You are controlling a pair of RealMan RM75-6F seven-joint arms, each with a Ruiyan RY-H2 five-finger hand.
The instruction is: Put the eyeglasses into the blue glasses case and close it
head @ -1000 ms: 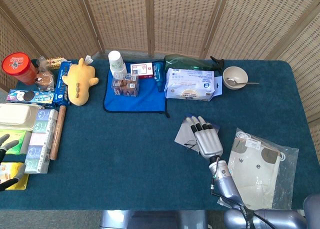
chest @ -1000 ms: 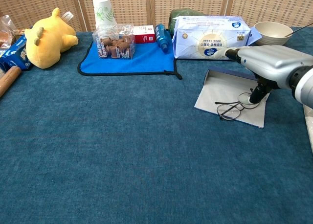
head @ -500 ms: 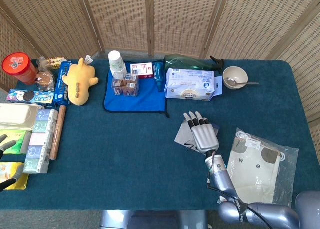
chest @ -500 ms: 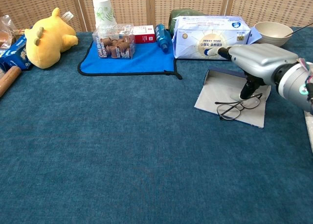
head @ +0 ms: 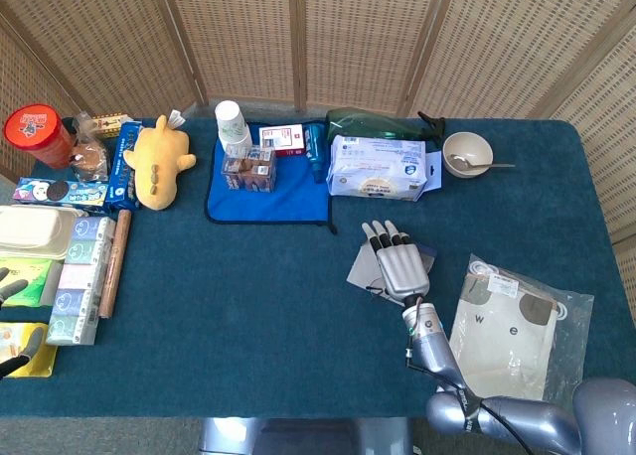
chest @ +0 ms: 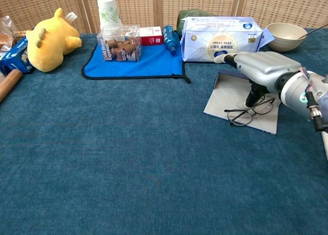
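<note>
Task status: early stage. The eyeglasses (chest: 249, 112) lie folded on the opened blue glasses case (chest: 225, 94), right of centre in the chest view, resting on its flat grey inner face; seating them and closing the case remain to be done, in my judgement. The right hand (chest: 262, 71) hovers palm-down over them, a digit reaching to the frame; whether it grasps cannot be told. The left hand (head: 12, 321), lower left edge of the head view, holds nothing, fingers apart.

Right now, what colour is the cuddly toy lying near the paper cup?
Yellow. The cuddly toy shows best in the chest view, lying left of the paper cup.
</note>
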